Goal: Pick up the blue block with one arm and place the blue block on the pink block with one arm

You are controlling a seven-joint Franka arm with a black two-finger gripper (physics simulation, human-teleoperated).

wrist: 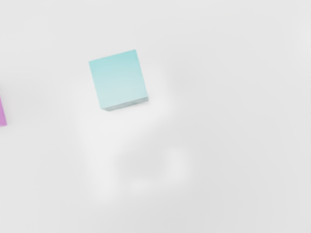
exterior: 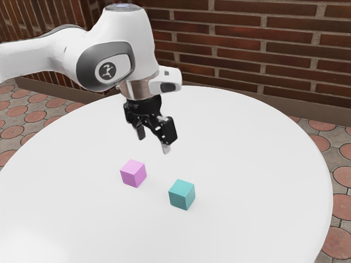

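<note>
A light blue-teal block (exterior: 182, 194) rests on the round white table (exterior: 263, 164), toward its front. A pink block (exterior: 133, 173) sits just to the exterior view's left of it, a small gap between them. My black gripper (exterior: 154, 139) hangs open in the air above and behind both blocks, nothing between its fingers. In the wrist view the blue block (wrist: 118, 80) lies on the bare tabletop below the hand, and a sliver of the pink block (wrist: 2, 112) shows at the picture's edge.
A red brick wall (exterior: 263, 44) stands behind the table. Brick paving (exterior: 33, 109) surrounds it on the floor. The table's edge curves away at the exterior view's right.
</note>
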